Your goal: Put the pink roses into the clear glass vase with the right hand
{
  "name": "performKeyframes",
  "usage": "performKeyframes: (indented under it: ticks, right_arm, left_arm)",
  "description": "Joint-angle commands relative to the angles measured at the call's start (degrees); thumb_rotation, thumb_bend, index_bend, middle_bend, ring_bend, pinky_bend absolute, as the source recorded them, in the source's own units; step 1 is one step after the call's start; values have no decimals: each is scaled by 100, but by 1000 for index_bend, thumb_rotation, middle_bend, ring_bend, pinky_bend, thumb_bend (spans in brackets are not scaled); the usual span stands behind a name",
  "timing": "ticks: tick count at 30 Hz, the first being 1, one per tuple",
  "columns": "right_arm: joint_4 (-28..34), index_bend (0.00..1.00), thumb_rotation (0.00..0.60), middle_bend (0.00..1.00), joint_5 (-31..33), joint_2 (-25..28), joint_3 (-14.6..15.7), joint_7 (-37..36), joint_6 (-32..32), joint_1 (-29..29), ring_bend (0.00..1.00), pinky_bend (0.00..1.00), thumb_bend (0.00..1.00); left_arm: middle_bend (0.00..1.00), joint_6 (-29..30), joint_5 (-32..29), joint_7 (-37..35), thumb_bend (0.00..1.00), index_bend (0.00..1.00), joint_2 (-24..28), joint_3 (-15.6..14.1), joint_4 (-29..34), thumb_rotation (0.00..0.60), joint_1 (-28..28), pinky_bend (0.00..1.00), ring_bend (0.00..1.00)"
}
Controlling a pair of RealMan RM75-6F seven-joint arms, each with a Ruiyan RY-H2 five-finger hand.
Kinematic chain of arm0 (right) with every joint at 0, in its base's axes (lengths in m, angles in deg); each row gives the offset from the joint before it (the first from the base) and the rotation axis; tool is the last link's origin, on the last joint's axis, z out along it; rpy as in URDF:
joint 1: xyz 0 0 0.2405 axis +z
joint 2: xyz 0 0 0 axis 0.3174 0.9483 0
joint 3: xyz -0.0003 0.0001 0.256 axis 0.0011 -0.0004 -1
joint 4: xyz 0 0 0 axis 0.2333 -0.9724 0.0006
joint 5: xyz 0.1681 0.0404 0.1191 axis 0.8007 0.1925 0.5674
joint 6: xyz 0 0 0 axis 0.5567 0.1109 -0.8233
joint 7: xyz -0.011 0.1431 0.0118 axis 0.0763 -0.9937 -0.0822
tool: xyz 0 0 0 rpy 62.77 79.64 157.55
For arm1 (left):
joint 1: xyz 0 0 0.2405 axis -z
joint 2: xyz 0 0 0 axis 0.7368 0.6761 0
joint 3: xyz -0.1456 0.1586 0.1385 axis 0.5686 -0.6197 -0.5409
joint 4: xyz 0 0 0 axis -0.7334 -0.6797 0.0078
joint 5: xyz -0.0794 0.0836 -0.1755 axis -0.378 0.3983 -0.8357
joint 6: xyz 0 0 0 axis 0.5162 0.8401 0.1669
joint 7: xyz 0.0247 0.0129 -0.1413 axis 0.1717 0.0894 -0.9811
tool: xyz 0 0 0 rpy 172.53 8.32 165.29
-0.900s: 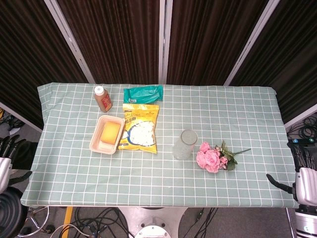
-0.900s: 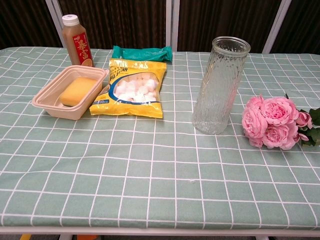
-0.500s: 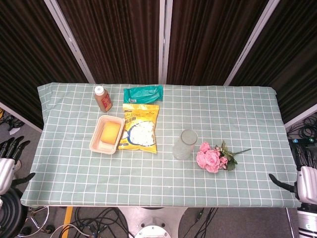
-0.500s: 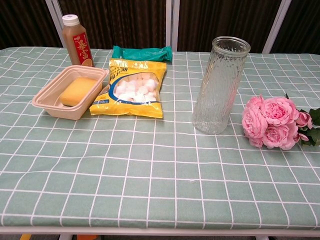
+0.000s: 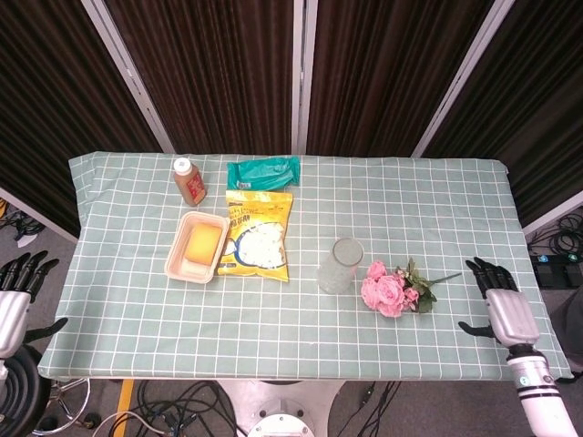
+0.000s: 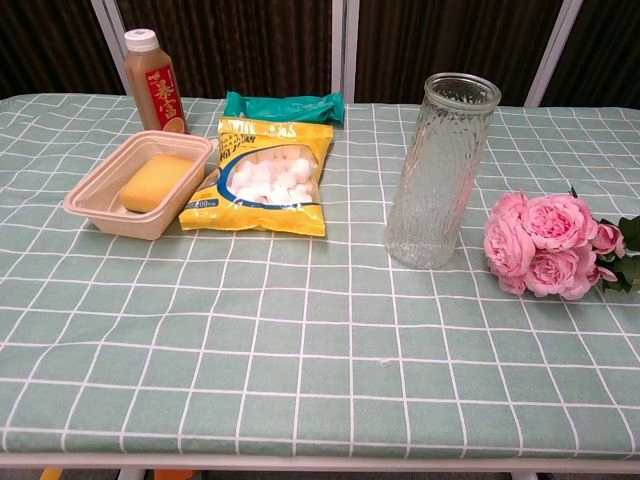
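A bunch of pink roses [image 5: 390, 291] [image 6: 545, 245] lies on the checked tablecloth, its green stem pointing right. Just left of it a clear ribbed glass vase [image 5: 340, 266] [image 6: 438, 170] stands upright with nothing in it. My right hand [image 5: 499, 308] hovers over the table's right end, a short way right of the stem, fingers spread and holding nothing. My left hand [image 5: 15, 296] hangs off the table's left edge, also with fingers apart and nothing in it. Neither hand shows in the chest view.
On the left half lie a yellow snack bag [image 5: 258, 245], a beige tray [image 5: 175, 262] with a yellow block in it, a brown bottle [image 5: 189, 181] and a green packet [image 5: 263, 171]. Cables lie on the floor below the front edge.
My right hand has moved in from beyond the table's right edge to over the cloth, closer to the roses. The left hand has shifted slightly.
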Motion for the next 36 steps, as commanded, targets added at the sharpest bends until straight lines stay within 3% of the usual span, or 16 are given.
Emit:
performKeyframes:
  ticks: [1, 16, 24, 30, 36]
  right_arm:
    - [-38, 0, 600, 0, 320, -401, -39, 762, 526, 504, 0, 0, 0]
    - [-651, 0, 600, 4, 1278, -1452, -287, 1713, 1351, 1459, 0, 0, 0]
    - [-762, 3, 600, 149, 1505, -1665, -213, 1793, 1378, 1592, 0, 0, 0]
    - [-870, 279, 600, 318, 1712, -1824, -155, 1920, 1307, 1621, 0, 0, 0]
    - [-832, 423, 600, 389, 1697, -1838, -164, 1747, 1080, 1546, 23, 0, 42]
  left_arm:
    - [54, -8, 20, -17, 81, 133, -15, 5, -33, 600, 5, 106, 0]
    - [54, -37, -8, -341, 82, 133, -41, 33, -238, 600, -49, 107, 0]
    - [54, -59, 1, -508, 81, 133, -25, 37, -310, 600, -65, 106, 0]
    - [54, -95, -22, -555, 81, 133, -55, 40, -359, 600, -72, 107, 0]
    - [54, -98, -51, -589, 81, 133, -66, 53, -386, 600, -92, 107, 0]
